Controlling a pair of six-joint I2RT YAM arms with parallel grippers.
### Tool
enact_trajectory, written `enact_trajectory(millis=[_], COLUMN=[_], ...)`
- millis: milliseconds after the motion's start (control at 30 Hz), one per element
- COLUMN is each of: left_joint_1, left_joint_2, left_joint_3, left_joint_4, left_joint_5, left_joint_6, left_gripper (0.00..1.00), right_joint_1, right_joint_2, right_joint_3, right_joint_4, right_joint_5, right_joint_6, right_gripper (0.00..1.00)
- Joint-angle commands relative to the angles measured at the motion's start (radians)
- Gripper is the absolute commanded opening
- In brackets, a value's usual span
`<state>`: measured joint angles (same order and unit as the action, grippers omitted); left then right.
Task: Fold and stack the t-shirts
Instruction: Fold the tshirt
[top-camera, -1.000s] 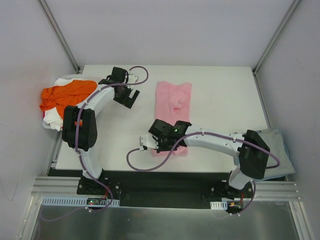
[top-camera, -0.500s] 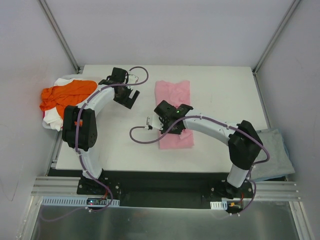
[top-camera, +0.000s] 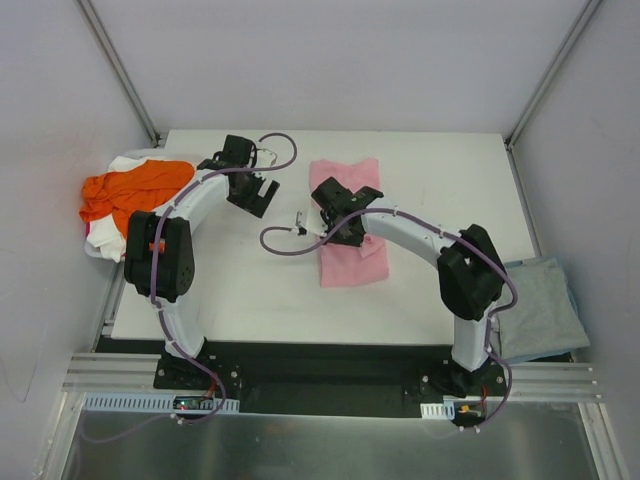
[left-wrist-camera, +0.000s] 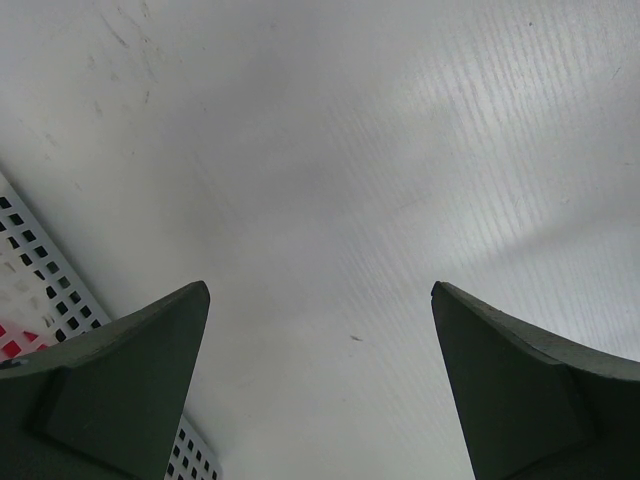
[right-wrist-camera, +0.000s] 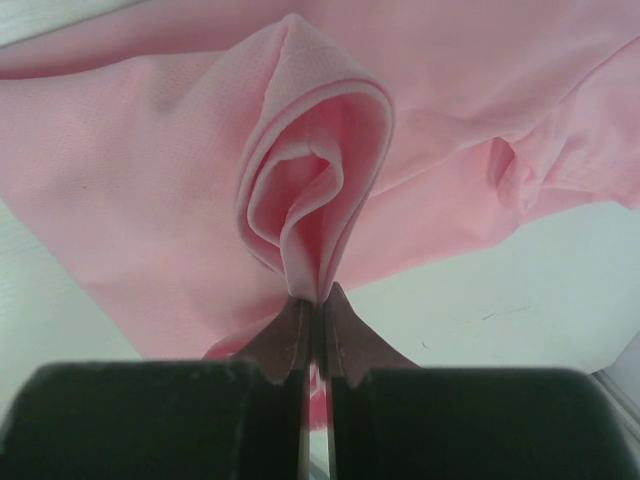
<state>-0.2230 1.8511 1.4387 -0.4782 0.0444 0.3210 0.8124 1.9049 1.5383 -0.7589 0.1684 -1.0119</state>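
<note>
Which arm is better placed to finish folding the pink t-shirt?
Right. The right end effector is shut on a fold of the pink t-shirt. The left end effector is open over bare table, off to the shirt's side, holding nothing.

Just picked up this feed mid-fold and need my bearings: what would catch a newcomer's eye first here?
The right gripper is shut on a pinched fold of the pink t-shirt in the middle of the table. At the far left edge an orange t-shirt lies crumpled on a white one, with the left gripper open over bare table beside it. A grey-blue t-shirt lies at the near right edge.
</note>
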Motion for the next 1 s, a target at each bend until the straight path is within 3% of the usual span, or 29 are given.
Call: enact_trajectory(millis=[0, 967], left_joint_1=[-0.006, -0.004], left_joint_2=[-0.041, -0.043], left_joint_3=[-0.001, 0.002], left_joint_4=[0.009, 0.009], left_joint_5=[0.012, 0.014], left_joint_6=[-0.010, -0.005], left_gripper=[0.94, 0.95], right_joint_1=[-0.021, -0.108], right_joint_2=[0.022, 0.214], right_joint_3=[0.072, 0.256], right_joint_4=[-0.016, -0.003], right_joint_5=[0.006, -0.035], right_joint_6=[-0.037, -0.099], right_gripper=[0.01, 0.01])
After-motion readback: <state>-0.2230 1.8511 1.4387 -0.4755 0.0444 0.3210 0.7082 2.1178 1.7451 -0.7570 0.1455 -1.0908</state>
